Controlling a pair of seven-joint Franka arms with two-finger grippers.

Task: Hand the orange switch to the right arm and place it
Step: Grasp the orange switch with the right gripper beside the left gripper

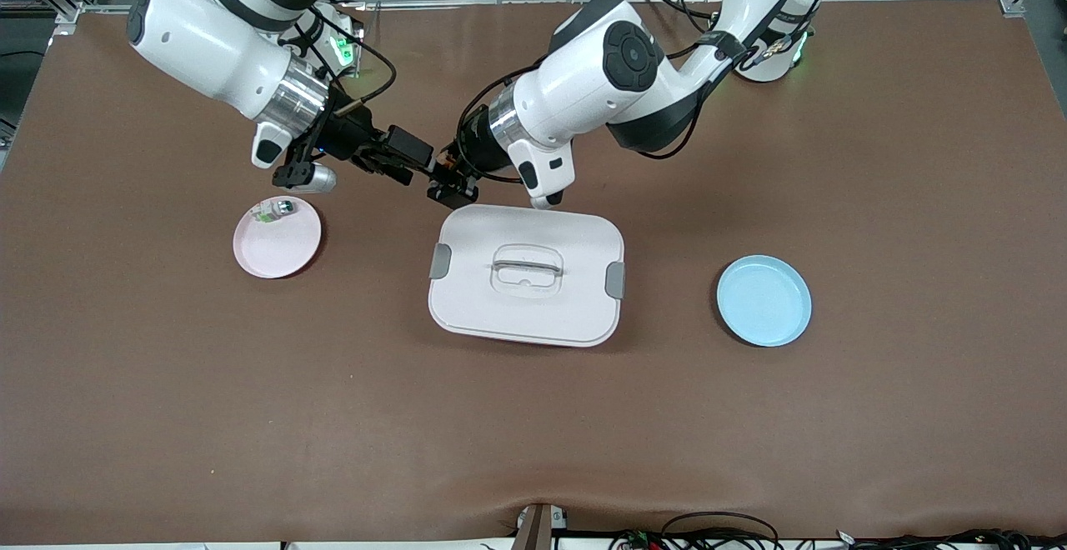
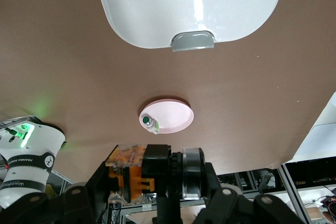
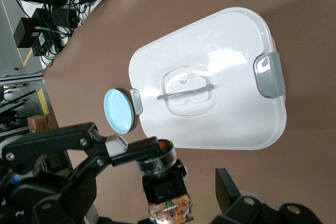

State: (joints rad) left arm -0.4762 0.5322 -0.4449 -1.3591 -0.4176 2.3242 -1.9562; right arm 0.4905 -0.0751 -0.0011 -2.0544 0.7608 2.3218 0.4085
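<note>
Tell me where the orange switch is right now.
The orange switch is held in the shut left gripper, up in the air above the table just by the white lidded box, with the open right gripper around it.

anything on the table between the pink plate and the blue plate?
Only the white lidded box sits between pink plate and blue plate, clear in the front view.

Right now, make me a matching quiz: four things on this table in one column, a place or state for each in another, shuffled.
1. switch
2. pink plate
3. blue plate
4. right gripper

A. nothing on it
B. open around the switch
C. holds a small clear part with green
D. clamped in the left gripper

Pairs: 1-D, 2-C, 3-A, 4-B
</note>
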